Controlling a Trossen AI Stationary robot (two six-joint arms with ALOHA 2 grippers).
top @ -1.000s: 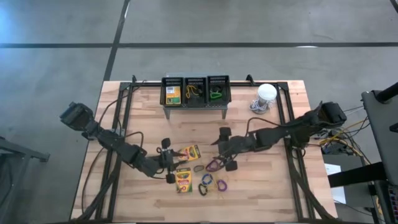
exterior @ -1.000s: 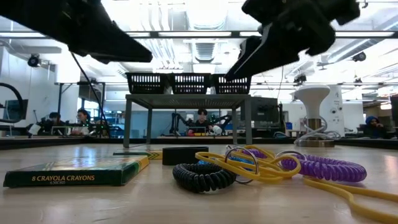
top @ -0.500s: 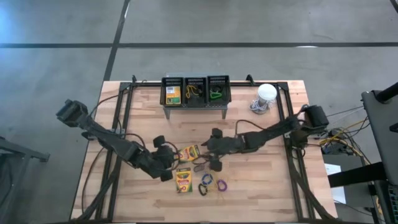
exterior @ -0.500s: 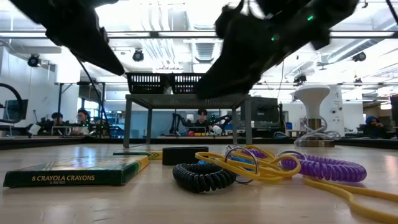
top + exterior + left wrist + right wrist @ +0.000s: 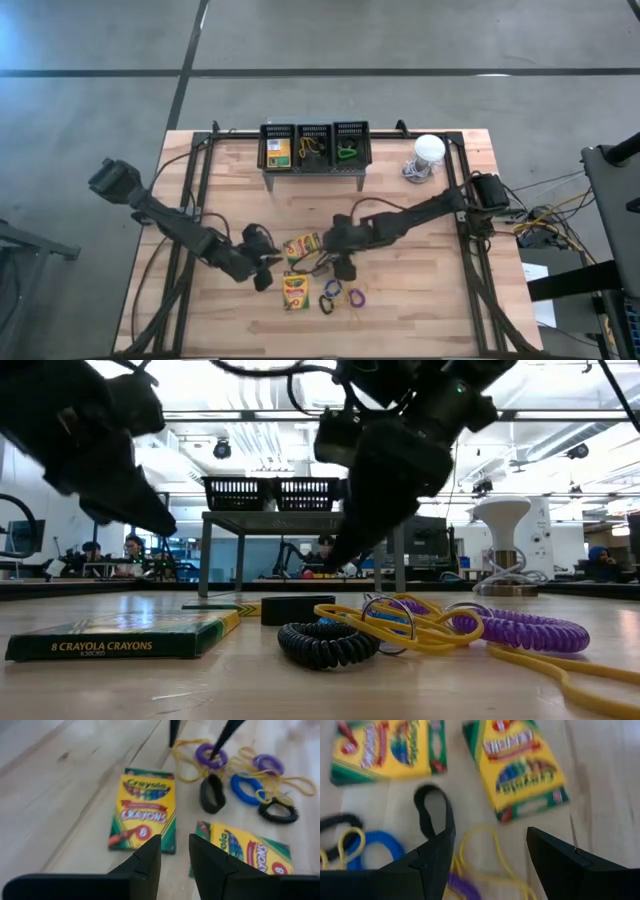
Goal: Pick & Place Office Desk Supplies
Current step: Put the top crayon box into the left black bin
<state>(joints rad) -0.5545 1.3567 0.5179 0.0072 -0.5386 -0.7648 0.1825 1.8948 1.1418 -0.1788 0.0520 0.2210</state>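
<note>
Soft black band point(image 5: 434, 810) below my wide-open, empty right claw point(image 5: 490, 855) looks light and floppy; I'd pinch one side, left claw point(image 5: 175, 852) half-open, empty.

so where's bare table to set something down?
Bare wood shows along the table's near edge and between the metal stand and the crayon boxes. Crowded at centre: boxes, elastic loops, left hand and right hand.

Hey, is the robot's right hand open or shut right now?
Open. In the right wrist view the right hand has its two dark fingers spread wide, with a yellow rubber band showing between them.
</note>
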